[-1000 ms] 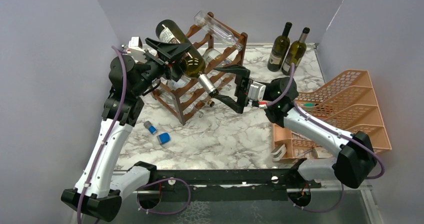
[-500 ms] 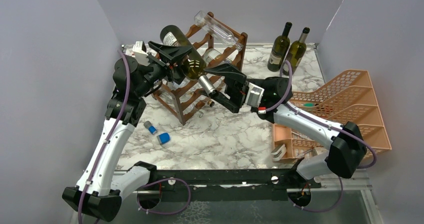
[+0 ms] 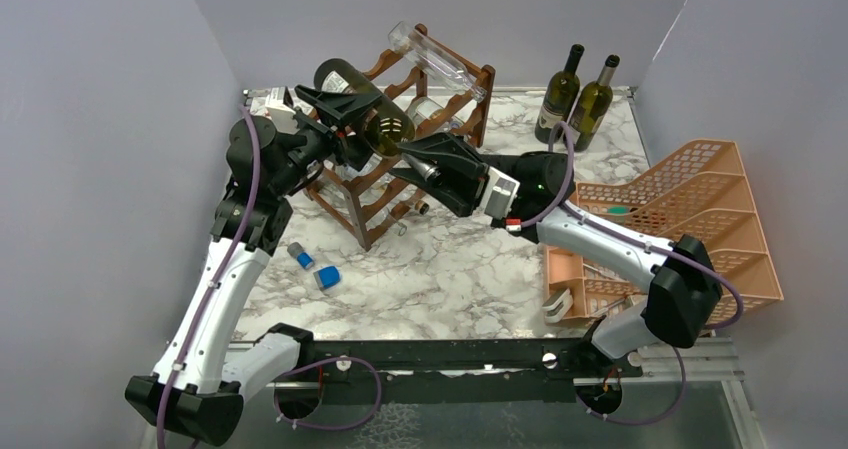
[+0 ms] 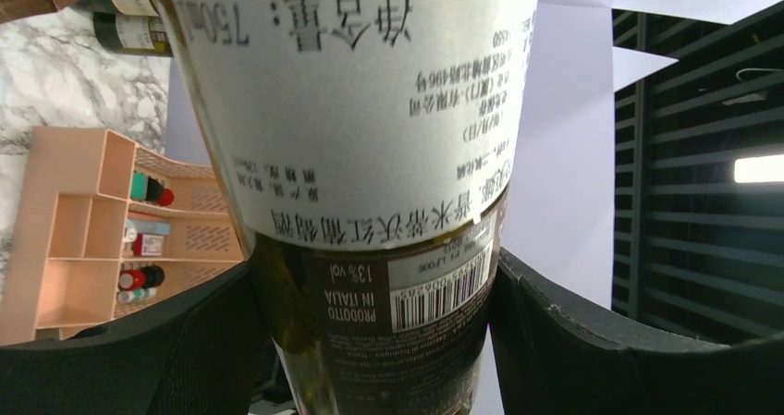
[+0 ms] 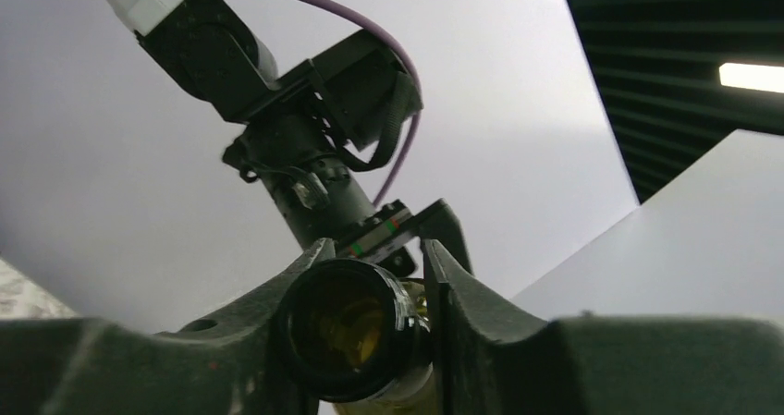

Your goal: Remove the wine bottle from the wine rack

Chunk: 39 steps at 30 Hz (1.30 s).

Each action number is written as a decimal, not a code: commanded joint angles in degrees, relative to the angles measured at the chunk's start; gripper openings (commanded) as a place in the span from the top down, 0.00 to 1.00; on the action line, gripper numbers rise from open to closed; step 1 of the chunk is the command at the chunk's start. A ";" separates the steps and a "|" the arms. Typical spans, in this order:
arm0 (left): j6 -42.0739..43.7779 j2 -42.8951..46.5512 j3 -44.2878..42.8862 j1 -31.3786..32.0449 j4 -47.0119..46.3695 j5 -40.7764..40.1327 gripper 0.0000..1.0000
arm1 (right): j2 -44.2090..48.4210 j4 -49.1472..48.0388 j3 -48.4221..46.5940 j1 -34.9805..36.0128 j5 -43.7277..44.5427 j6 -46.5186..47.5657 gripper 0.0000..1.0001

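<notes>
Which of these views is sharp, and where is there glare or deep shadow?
Top external: evenly lit, sharp. Left wrist: wine bottle label readable, ceiling light bright at right. Right wrist: backlit, bottle mouth dark, light strip glaring top right.

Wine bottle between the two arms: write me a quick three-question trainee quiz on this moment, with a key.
1. True or false: the left gripper holds the wine bottle by its neck.
2. On the right gripper, the fingers flank the wine bottle's: A base, B label, C mouth.
3. How many bottles stand upright beyond the orange tray?
Key: 1 false, it grips the body; 2 C; 3 two.
</notes>
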State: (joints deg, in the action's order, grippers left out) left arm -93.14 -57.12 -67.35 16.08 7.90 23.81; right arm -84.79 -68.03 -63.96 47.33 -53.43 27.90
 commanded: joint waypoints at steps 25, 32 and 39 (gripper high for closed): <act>4.60 4.80 -0.23 0.10 1.62 -4.65 0.00 | 9.38 23.31 -13.58 0.48 28.40 3.34 0.99; 15.76 4.42 -5.07 0.10 6.89 -10.09 0.01 | 15.81 45.04 -19.18 0.48 40.89 5.88 0.99; 33.90 2.67 -14.03 0.10 13.31 -20.19 0.01 | 23.57 57.50 -15.32 0.48 55.23 7.69 0.99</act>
State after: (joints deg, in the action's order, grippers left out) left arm -72.47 -53.80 -75.46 16.23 17.02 11.94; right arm -65.89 -14.52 -80.25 47.79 -9.72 31.68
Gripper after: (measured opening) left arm 0.995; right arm 0.350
